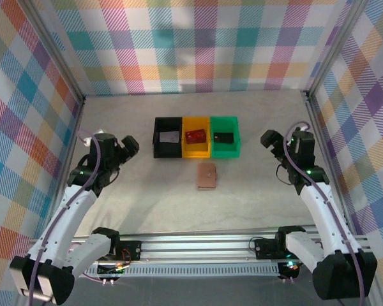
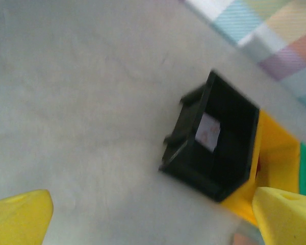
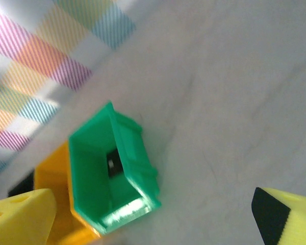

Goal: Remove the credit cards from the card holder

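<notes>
The card holder [image 1: 207, 176] is laid closed on the tabletop [image 1: 147, 197] before the yellow bin [image 1: 196, 152], judged reachable by either arm. The left end effector [image 1: 129, 147] and right end effector [image 1: 268, 139] are held wide open, empty.

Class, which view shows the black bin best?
Left wrist: the black bin is near and large, its inside with a pale card visible. Top external shows it whole but small; right wrist catches a dark sliver.

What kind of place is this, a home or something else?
Most likely a robot test booth, not a home. A white left arm and right arm are bolted to an aluminium rail. Pastel checked walls enclose the grey table. A black plastic bin, yellow bin and green bin stand in a row.
</notes>
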Robot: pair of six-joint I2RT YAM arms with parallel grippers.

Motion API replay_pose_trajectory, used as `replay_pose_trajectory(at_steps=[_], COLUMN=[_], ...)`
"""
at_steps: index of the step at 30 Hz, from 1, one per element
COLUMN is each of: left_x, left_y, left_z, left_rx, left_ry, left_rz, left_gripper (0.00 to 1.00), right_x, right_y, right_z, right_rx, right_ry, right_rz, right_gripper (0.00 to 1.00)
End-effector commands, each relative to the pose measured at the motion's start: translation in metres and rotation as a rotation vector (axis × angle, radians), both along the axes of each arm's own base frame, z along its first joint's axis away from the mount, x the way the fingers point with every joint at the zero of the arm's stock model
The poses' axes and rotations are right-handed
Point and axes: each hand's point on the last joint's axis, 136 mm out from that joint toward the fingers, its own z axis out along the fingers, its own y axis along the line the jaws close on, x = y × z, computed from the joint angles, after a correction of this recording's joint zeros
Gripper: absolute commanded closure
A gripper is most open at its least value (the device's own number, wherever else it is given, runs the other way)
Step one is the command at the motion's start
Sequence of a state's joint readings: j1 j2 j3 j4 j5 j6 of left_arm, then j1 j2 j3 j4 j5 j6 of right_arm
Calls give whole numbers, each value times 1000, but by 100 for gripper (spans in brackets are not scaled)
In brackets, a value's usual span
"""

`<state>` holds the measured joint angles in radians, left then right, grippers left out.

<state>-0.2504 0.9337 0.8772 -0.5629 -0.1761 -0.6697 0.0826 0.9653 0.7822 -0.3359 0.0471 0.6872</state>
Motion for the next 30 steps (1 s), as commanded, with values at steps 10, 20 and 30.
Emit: replay_pose_trajectory(at_steps=[10,20,30], left_x=[-45,-58,-65], left_y=[-63,-107,-126], left_z=[-51,-84,-99], left_rx=[-49,25,2], left_ry=[194,278,273], left_rz=[-107,-226,-297], left_gripper=[0,0,0], right_x=[-60,-75,-57], right_y=[103,168,206], right_z=[-37,-78,-111], right_rx=[-141,-301,-375], right_ry=[299,449,560], right_rz=[427,571,621], right_gripper=[12,16,25])
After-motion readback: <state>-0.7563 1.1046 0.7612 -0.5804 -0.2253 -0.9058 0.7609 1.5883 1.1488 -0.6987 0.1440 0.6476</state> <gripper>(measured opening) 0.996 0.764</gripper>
